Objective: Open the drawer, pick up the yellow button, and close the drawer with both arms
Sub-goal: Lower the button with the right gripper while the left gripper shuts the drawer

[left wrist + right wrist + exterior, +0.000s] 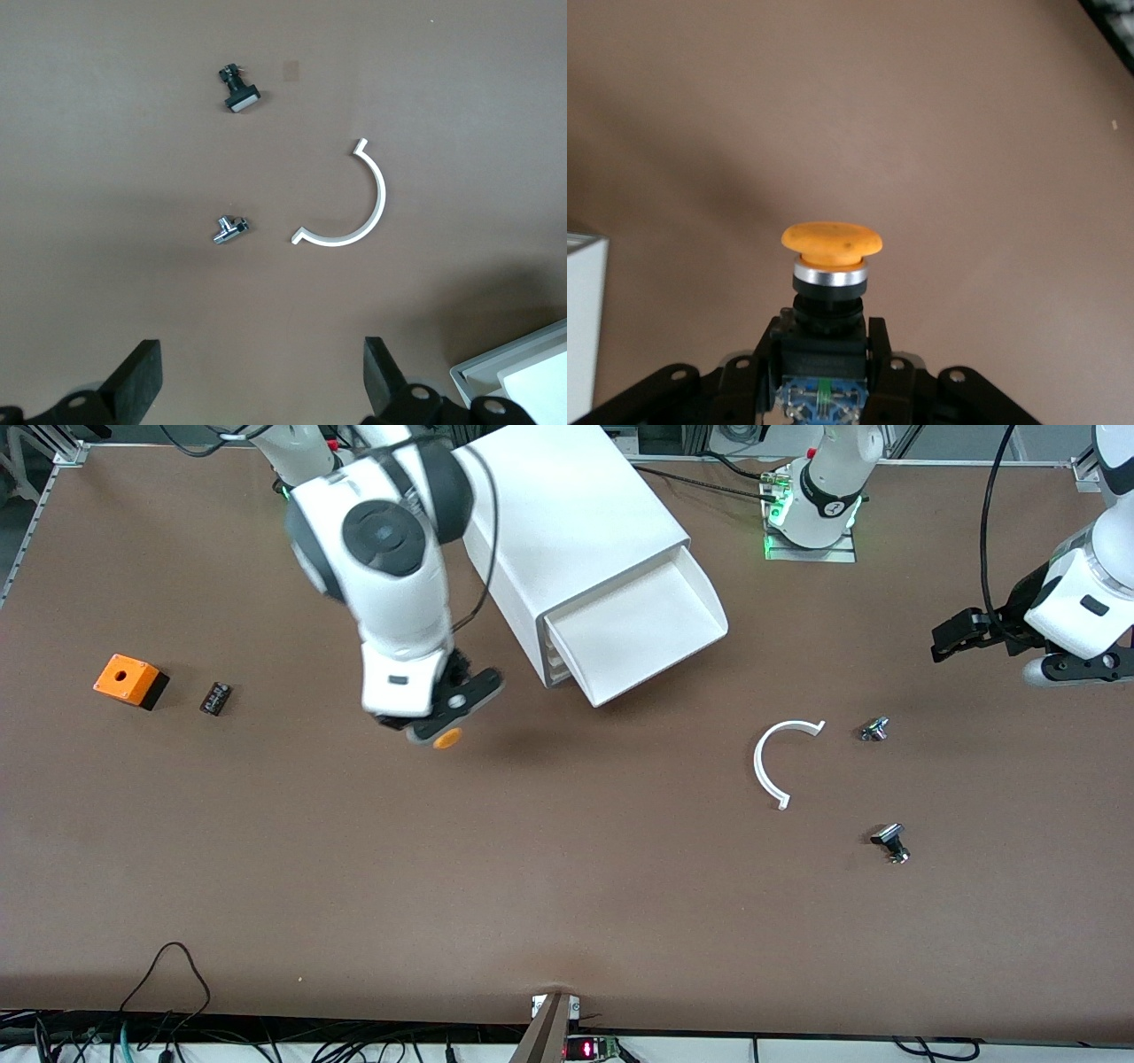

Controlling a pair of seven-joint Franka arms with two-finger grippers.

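Right gripper [440, 724], left of centre in the front view, up over bare table [567, 903] below the cabinet [567, 540]: fingers [877, 354] clamped on the black body of the button [447, 737], orange cap pointing away from the wrist. Drawer [642, 624], top of the stack, upper centre of frame: pulled out, tray interior showing white and bare. Left gripper [961, 633], at the right edge of frame, over the table toward the left arm's end: fingers [142, 376] spread wide, holding nothing, arm waiting. White half-ring [780, 762], right of centre, lying flat. Two small metal parts [874, 730] [893, 843], just right of the half-ring, one above the other in frame, apart from it. Orange cube [128, 680] with hole, left of frame; small black part [215, 697] just beside it.
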